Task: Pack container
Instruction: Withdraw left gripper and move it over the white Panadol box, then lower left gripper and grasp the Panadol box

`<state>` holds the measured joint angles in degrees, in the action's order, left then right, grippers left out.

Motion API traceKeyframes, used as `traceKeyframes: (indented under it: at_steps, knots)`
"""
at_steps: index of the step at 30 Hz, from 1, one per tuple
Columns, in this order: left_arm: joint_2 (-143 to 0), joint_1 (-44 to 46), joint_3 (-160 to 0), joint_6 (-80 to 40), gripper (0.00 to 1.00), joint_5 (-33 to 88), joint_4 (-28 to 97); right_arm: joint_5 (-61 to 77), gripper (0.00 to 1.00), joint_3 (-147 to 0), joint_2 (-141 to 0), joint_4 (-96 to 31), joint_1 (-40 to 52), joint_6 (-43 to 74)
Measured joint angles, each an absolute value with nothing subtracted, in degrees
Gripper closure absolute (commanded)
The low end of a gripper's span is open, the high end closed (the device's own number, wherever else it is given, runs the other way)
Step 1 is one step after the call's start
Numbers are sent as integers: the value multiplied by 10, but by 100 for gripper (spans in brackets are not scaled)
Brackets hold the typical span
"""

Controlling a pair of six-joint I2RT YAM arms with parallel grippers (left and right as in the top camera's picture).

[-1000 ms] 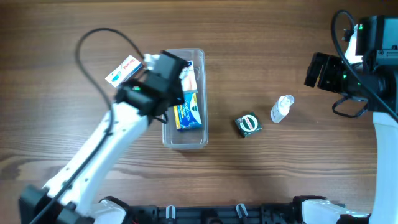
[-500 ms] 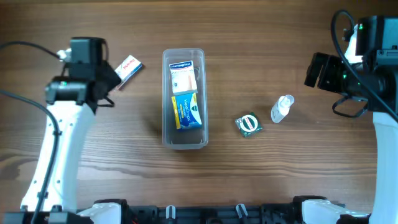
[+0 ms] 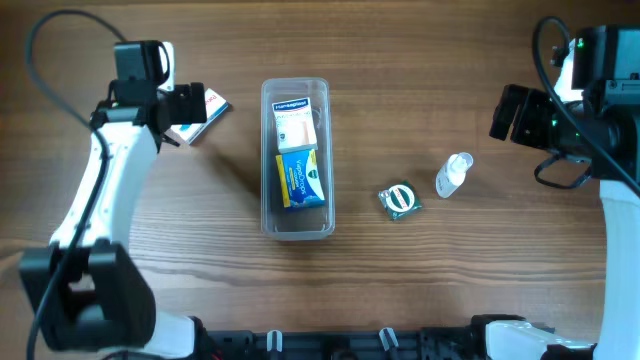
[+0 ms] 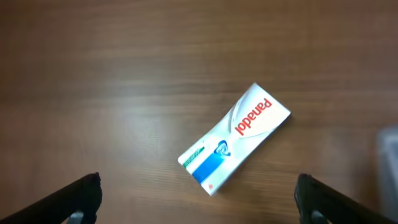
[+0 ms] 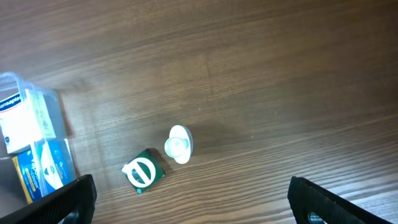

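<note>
The container (image 3: 296, 230), a clear tub, lies lengthwise at the table's middle. It holds a white box (image 3: 294, 122) and a blue box (image 3: 301, 177). A white Panadol box (image 3: 207, 108) lies left of it on the wood. My left gripper (image 3: 186, 104) hangs over that box, partly covering it. In the left wrist view the Panadol box (image 4: 236, 138) lies diagonally ahead of my open left gripper (image 4: 199, 198), untouched. My right gripper (image 3: 506, 112) is open at the far right, high above the table, and my right gripper (image 5: 191, 194) holds nothing.
A green packet with a white ring mark (image 3: 401, 200) and a small white bottle (image 3: 453, 174) lie right of the container. Both show in the right wrist view, packet (image 5: 143, 172) and bottle (image 5: 179, 144), with the container's end (image 5: 59, 106) at the left.
My left arm swung from over the container out to the left and now sits above the Panadol box, its jaws still open. The right arm has not moved.
</note>
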<state>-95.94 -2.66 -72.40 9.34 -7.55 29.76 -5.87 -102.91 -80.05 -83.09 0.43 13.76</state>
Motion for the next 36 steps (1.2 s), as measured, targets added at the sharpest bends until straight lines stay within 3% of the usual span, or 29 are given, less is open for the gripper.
traceKeyframes:
  at_steps: [14, 36]
  knots:
    - [-1088, -27, -724, 357, 0, -12, 245, -59, 0, -1029, -801, -831, 4, 138]
    - [-1153, -42, -724, 435, 0, 21, 186, -59, 0, -1029, -801, -831, 4, 138]
